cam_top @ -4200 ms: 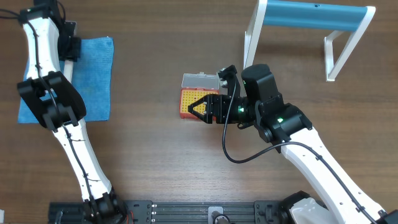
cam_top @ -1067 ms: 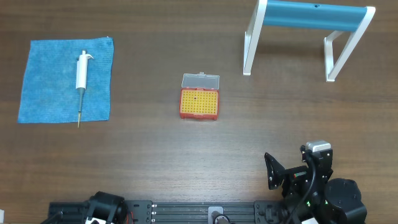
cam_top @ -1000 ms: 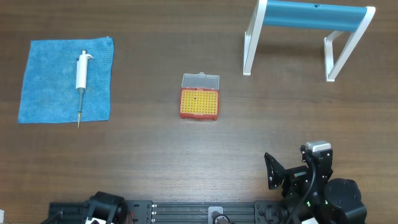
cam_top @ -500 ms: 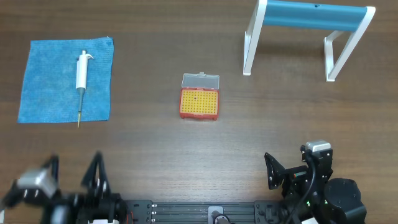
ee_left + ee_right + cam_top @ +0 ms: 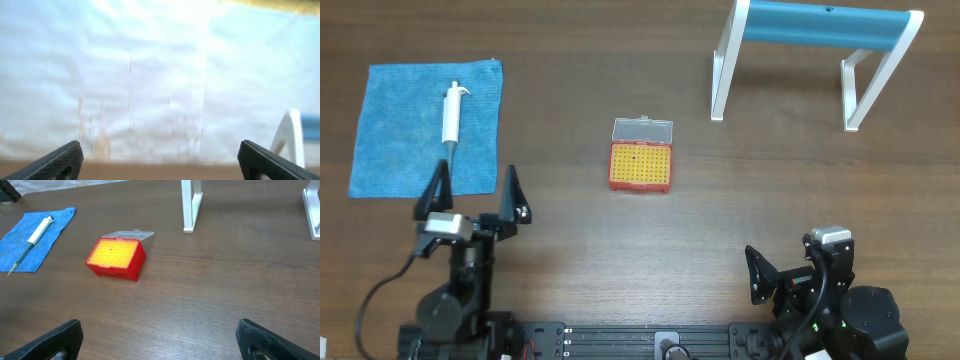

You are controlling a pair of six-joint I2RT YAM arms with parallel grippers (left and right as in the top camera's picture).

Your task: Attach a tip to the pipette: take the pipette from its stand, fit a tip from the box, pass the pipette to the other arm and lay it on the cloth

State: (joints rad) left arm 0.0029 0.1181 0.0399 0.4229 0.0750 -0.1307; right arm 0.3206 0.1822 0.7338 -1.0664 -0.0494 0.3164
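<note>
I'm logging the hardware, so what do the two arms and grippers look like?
Visible arm sections are black. The left gripper and right gripper have black woven-textured fingers, each with a silver camera block. A black cable loops from the left arm; a green light glows on the right.

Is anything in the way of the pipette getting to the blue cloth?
Nothing visible is. The pipette already lies flat on the cloth, and the tip box sits apart from both.

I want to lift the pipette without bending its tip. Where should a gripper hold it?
Probably the thick white body of the pipette, from straight above, closing across its width. It lies flat on the cloth, and one end narrows to a thin tip.
</note>
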